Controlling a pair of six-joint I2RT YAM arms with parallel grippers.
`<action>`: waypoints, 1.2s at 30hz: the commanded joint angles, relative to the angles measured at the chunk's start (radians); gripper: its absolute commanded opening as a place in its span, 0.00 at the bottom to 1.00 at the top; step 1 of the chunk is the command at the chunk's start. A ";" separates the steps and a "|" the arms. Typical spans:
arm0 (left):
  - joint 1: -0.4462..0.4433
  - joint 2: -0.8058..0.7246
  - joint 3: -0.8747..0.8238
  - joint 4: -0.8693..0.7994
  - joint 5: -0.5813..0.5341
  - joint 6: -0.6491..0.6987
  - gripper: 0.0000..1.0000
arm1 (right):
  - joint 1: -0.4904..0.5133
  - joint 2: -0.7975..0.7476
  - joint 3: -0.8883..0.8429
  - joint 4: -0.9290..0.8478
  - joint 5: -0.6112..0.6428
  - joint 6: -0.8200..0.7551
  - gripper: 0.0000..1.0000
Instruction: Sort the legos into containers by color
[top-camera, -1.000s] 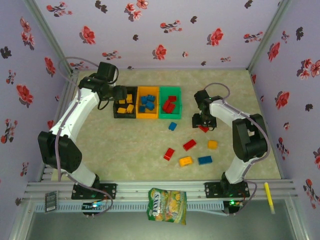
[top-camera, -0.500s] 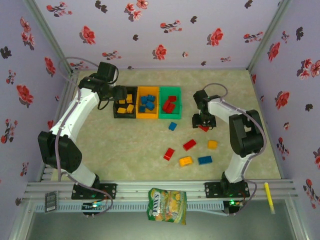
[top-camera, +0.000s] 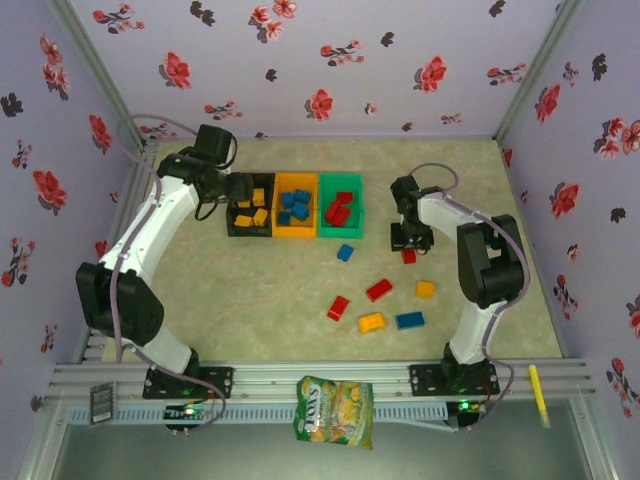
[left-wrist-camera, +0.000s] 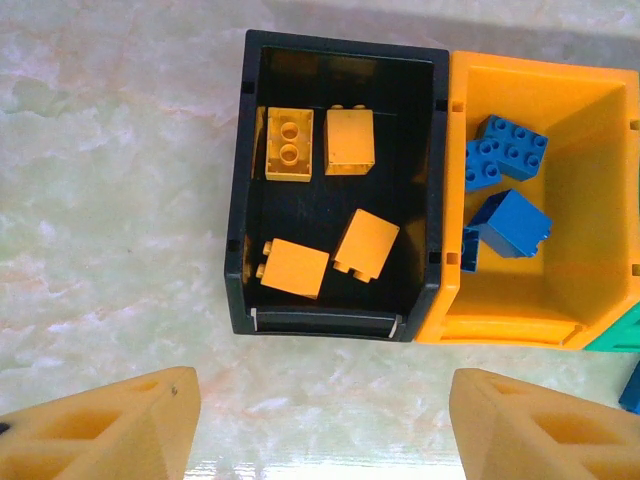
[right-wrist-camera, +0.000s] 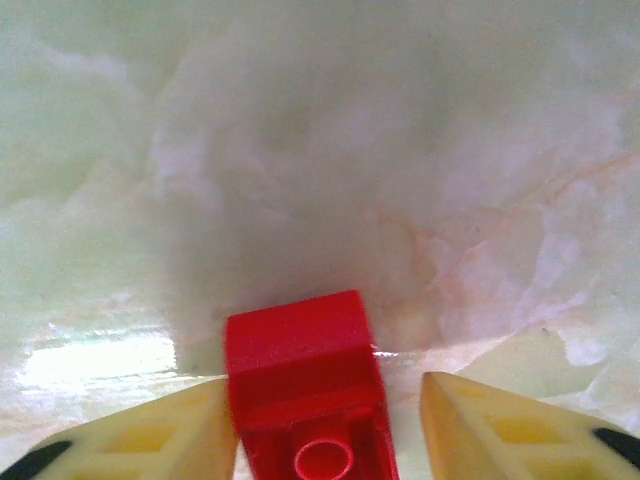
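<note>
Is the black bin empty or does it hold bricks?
Not empty: the left wrist view shows four yellow-orange bricks lying inside the black bin.

Lilac walls (top-camera: 330, 60) printed with red and black flowers; pale green table (top-camera: 230, 300) marbled with pink veins. On far side, black bin (left-wrist-camera: 238, 200) with yellow-orange bricks (left-wrist-camera: 349, 141), orange bin (left-wrist-camera: 600, 200) with blue bricks (left-wrist-camera: 510, 150), green bin (top-camera: 340, 232) with red bricks (top-camera: 338, 211). At right, loose bricks (top-camera: 379, 290) in red, blue and yellow. White arms (top-camera: 150, 235) jointed in black; yellow-green snack bag (top-camera: 334, 410) at near edge.
</note>
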 joint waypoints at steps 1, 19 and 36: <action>0.003 -0.039 0.000 -0.017 -0.019 -0.008 0.68 | -0.005 0.011 0.026 0.000 -0.014 -0.010 0.43; 0.003 -0.086 -0.017 -0.016 -0.016 -0.017 0.68 | 0.010 -0.113 0.110 -0.008 -0.139 0.028 0.30; -0.010 -0.187 -0.030 -0.069 -0.013 -0.014 0.69 | 0.185 0.090 0.510 0.012 -0.199 0.082 0.35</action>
